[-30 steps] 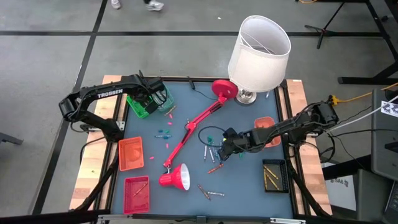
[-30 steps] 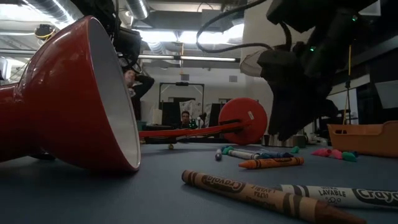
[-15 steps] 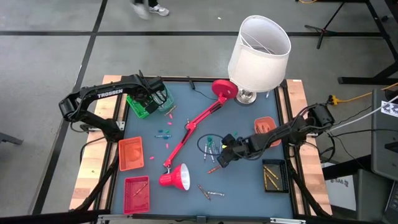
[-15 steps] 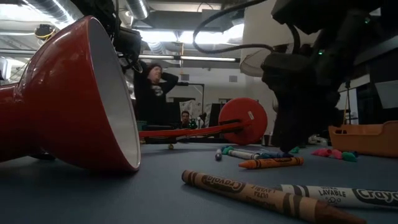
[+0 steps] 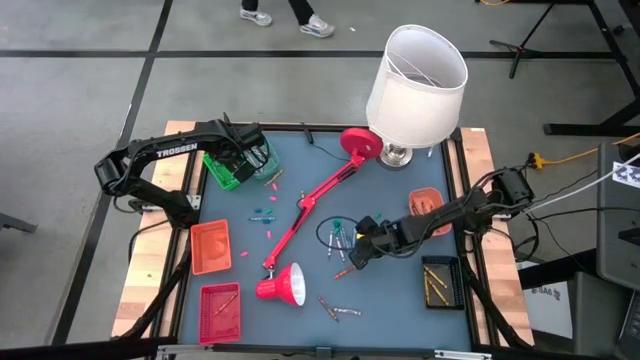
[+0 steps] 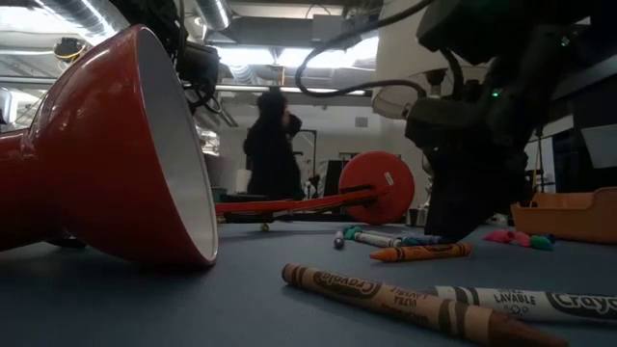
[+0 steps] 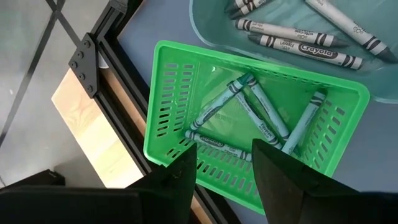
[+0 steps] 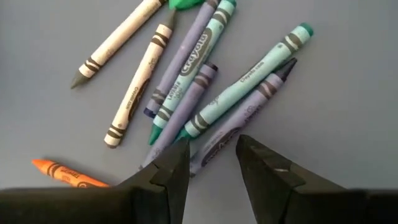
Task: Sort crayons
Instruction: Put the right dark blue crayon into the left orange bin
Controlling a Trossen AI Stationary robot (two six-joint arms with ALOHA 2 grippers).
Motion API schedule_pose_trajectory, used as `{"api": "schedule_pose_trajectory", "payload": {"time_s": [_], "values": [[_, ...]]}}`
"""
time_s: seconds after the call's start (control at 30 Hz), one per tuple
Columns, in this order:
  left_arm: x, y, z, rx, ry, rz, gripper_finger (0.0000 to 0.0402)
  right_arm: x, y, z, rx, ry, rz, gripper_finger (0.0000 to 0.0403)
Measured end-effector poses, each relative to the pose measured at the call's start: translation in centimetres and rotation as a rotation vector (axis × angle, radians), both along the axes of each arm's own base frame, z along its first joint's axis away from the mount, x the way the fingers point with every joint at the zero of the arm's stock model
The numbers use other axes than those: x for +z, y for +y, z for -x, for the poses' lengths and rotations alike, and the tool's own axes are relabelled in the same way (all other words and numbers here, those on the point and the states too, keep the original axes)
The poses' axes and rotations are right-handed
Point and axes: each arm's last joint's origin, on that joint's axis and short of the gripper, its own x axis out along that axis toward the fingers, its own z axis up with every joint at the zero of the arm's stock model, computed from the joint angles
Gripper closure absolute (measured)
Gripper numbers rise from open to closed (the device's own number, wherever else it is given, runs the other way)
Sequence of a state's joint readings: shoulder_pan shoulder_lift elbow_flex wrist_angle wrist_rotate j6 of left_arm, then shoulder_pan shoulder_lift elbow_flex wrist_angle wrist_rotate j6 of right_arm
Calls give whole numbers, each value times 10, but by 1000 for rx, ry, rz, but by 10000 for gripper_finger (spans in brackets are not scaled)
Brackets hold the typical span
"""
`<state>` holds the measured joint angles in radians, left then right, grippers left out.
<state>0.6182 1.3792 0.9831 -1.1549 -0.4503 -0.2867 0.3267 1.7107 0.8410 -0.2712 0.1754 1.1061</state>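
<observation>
Right gripper (image 8: 208, 165): hovering, fingers apart, just above loose purple and teal wax crayons (image 8: 239, 93).
Left gripper (image 7: 222, 165): waiting, fingers apart, over green slotted plastic basket (image 7: 168, 99).

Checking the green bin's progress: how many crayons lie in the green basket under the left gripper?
5 crayons in the green basket: four form a triangle, one leans at the far wall. The fingers may hide more.

crayons (image 8: 205, 81) — loose cluster, lying flat | others in green basket (image 7: 249, 124)
</observation>
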Motion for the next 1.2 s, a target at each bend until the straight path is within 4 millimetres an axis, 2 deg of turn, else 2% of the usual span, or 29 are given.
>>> {"api": "schedule_pose_trajectory", "payload": {"time_s": [0.47, 1.2], "values": [[0, 0, 0, 0, -2, -1, 266, -1, -1, 3, 4, 35, -2, 263], [0, 1, -2, 0, -20, -14, 266, -2, -30, -3, -105, 28, 61, 263]]}}
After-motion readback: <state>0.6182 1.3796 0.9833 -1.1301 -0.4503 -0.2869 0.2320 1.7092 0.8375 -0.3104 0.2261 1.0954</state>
